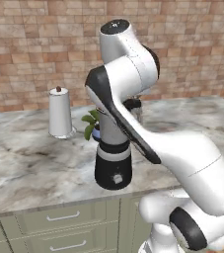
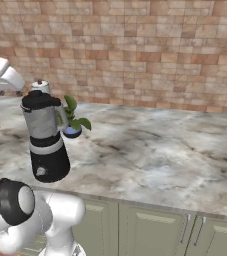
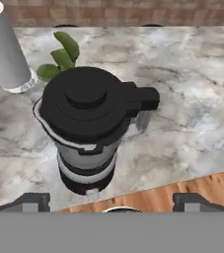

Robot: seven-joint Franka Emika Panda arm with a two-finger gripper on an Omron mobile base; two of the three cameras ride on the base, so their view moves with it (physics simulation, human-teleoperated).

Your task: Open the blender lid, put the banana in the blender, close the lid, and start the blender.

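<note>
1. Your jaws stand wide w/ nothing held, hovering above the blender lid (image 3: 86,101).
2. Lid sits on the blender (image 2: 45,140), near worktop (image 2: 155,150) front edge, prob. for easy reach.

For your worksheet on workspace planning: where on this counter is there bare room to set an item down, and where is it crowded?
Free: the wide marble counter to the right of the blender, out to the brick wall. Also the front-left stretch in the left base view. Crowded: behind the blender, where the white roll and the small plant stand close together.
</note>
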